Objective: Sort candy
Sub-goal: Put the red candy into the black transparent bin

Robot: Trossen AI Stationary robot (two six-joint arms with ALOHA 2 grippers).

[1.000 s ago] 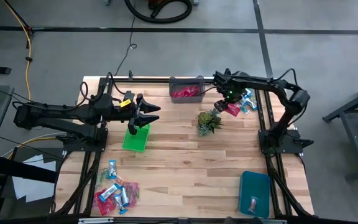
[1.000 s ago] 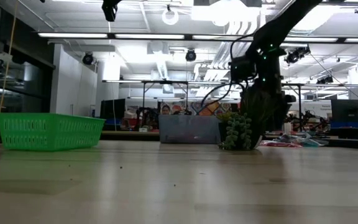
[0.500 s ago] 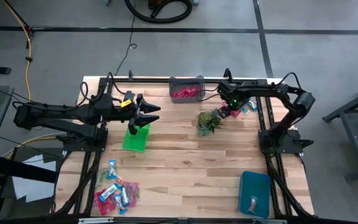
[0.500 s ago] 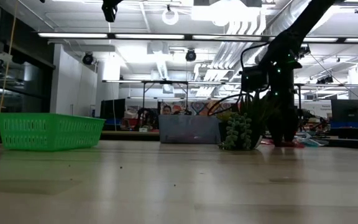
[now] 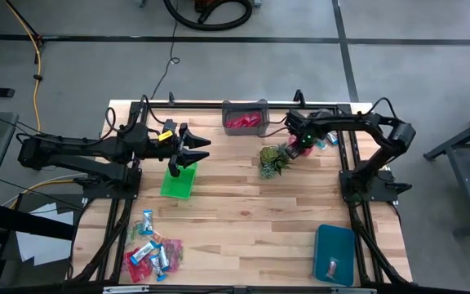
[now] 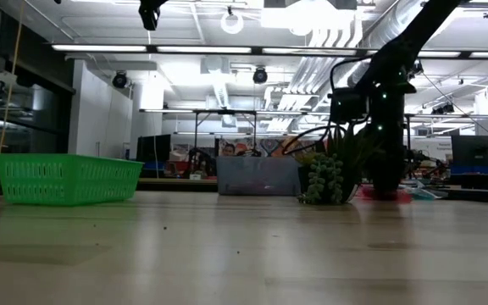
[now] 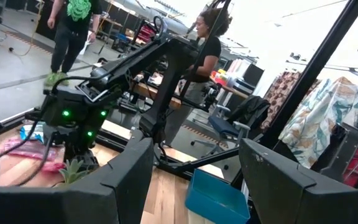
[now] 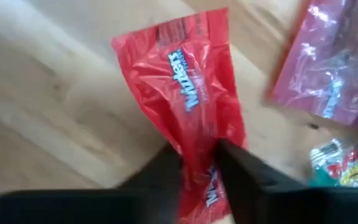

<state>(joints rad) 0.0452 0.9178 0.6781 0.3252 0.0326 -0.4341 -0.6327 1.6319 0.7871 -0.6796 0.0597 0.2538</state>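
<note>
The candy lies in two heaps: one at the table's far right, one at the near left. My right gripper stands low over the far right heap, beside the spiky green plant. It is shut on a red wrapped candy. My left gripper hangs open above the green basket, with nothing between its fingers. My right gripper pinches the red candy's near end between its two fingers, one on each long edge of the wrapper. The fingers come from above, pointing down. The rest of the wrapper lies flat on the wooden table.
A grey bin with red candy stands at the far edge, a teal bin at the near right corner. A pink wrapper and a blue-and-white one lie close to the held candy. People stand in the room beyond.
My right gripper has gone down to the table and a little toward the right edge, onto the candy heap beside the plant. My left arm has kept still.
</note>
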